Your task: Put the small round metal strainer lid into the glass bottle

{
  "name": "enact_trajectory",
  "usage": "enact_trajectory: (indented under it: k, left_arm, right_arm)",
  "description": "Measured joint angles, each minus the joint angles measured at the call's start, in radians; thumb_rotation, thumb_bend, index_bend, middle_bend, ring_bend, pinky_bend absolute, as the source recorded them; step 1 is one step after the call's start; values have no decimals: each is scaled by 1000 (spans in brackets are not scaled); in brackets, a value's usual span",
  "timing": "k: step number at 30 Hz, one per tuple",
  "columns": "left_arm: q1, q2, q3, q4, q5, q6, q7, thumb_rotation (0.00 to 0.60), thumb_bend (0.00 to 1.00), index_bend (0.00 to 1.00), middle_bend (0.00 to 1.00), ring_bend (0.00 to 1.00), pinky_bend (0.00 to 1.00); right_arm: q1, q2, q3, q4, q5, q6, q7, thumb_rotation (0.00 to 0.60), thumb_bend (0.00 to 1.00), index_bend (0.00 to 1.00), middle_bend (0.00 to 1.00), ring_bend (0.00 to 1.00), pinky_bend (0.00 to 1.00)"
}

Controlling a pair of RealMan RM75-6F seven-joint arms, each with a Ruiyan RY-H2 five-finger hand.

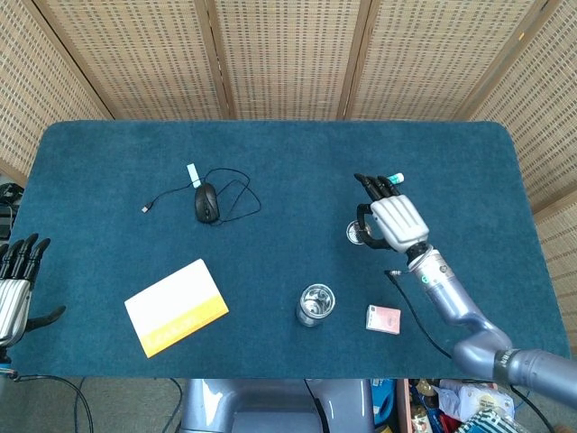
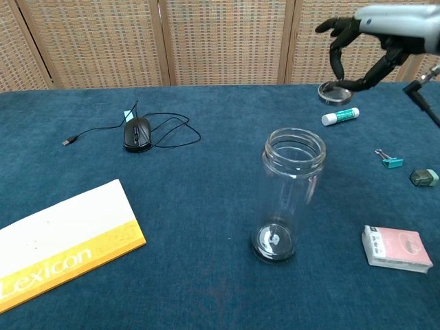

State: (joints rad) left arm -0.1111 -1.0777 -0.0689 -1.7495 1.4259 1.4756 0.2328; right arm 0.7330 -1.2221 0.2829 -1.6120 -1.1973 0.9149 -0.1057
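Your fingers point(image 2: 337, 65) pinch the strainer lid point(image 2: 332, 91), right hand point(image 2: 371, 41) holding it high above the desk point(image 1: 288, 171), at two o'clock from the glass bottle point(image 2: 289, 196). Your left hand point(image 1: 13, 284) hangs off the desk's nine o'clock edge, fingers spread, holding nothing.
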Motion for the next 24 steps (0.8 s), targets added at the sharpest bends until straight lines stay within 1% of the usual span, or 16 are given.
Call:
enact_trajectory:
  k: [3, 7, 11, 14, 18, 22, 24]
  left_arm:
    - [1, 1, 1, -1, 3, 2, -1, 600, 55, 0, 0, 0, 0]
    - [0, 0, 2, -2, 4, 0, 1, 600, 54, 0, 0, 0, 0]
    - [-1, 1, 0, -5, 3, 2, 3, 600, 55, 0, 0, 0, 0]
    - [-1, 1, -1, -7, 3, 3, 3, 600, 55, 0, 0, 0, 0]
    - [-3, 0, -6, -7, -6, 3, 9, 600, 54, 0, 0, 0, 0]
    - [-7, -1, -8, -6, -12, -4, 15, 600, 55, 0, 0, 0, 0]
    - [-7, -3, -7, -6, -14, -6, 19, 600, 55, 0, 0, 0, 0]
  right_arm:
    - [-21, 82, 8, -84, -29, 20, 24, 600, 589, 648, 10, 0, 0]
    - [-58, 189, 10, -203, -87, 46, 87, 600, 589, 648, 13, 0, 0]
    - [-85, 252, -5, -281, -149, 53, 146, 600, 590, 648, 16, 0, 0]
    - [-102, 278, -31, -325, -209, 51, 177, 600, 590, 648, 18, 0, 0]
    - [-116, 295, -73, -356, -290, 48, 197, 600, 589, 648, 19, 0, 0]
    - [-116, 289, -121, -393, -358, 25, 187, 600, 589, 648, 16, 0, 0]
    - [-110, 275, -133, -404, -370, 9, 168, 600, 589, 648, 14, 0, 0]
